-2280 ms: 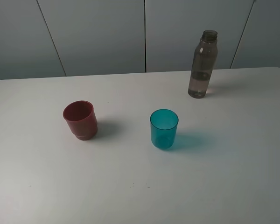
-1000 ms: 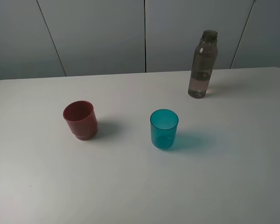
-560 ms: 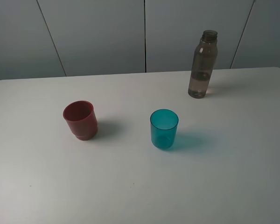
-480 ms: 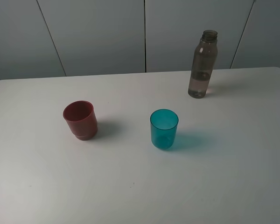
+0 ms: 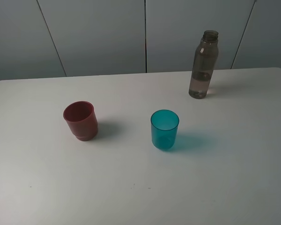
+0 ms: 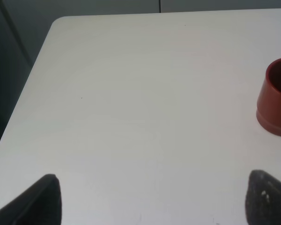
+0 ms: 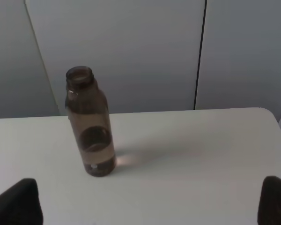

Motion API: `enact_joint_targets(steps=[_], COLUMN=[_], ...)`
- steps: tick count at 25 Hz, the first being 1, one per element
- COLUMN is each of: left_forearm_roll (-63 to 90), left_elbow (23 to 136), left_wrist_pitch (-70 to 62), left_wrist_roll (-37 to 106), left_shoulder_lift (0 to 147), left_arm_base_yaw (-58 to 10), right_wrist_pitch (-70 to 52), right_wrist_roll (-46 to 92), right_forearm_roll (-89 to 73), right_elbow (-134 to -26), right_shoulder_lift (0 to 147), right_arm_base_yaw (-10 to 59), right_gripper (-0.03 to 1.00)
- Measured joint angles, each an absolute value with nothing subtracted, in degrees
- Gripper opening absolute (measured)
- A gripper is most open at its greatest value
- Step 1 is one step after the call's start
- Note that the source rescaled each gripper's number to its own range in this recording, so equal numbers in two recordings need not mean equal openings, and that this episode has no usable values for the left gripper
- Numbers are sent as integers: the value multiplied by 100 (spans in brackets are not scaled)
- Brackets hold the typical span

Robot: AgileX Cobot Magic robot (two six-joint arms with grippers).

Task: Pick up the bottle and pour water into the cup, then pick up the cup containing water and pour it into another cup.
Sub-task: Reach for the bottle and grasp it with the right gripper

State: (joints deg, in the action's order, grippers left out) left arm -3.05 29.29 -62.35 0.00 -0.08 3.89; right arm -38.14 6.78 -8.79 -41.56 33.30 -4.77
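The smoky grey-brown bottle stands upright and uncapped at the back right of the white table, with some water in its lower part; it also shows in the right wrist view. The teal cup stands upright near the table's middle and looks empty. The dark red cup stands upright to its left and also shows in the left wrist view. Neither gripper shows in the exterior view. My left gripper is open and empty, short of the red cup. My right gripper is open and empty, short of the bottle.
The white table has a rounded left corner and edge showing in the left wrist view. Grey wall panels stand right behind the table's back edge.
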Motion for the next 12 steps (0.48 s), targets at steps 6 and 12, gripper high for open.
enact_joint_targets(steps=[6, 12], left_forearm_roll=[-305, -305], left_elbow=[2929, 2929], left_wrist_pitch=[-6235, -6235], left_wrist_roll=[0, 0], left_shoulder_lift=[-8, -8], left_arm_base_yaw=[389, 389], right_wrist_pitch=[-3040, -2381], right_wrist_roll=[932, 1223], right_forearm_roll=[-955, -813], right_elbow=[-4165, -4165], right_shoulder_lift=[4647, 5964], right_arm_base_yaw=[103, 1390], right_gripper=[100, 100])
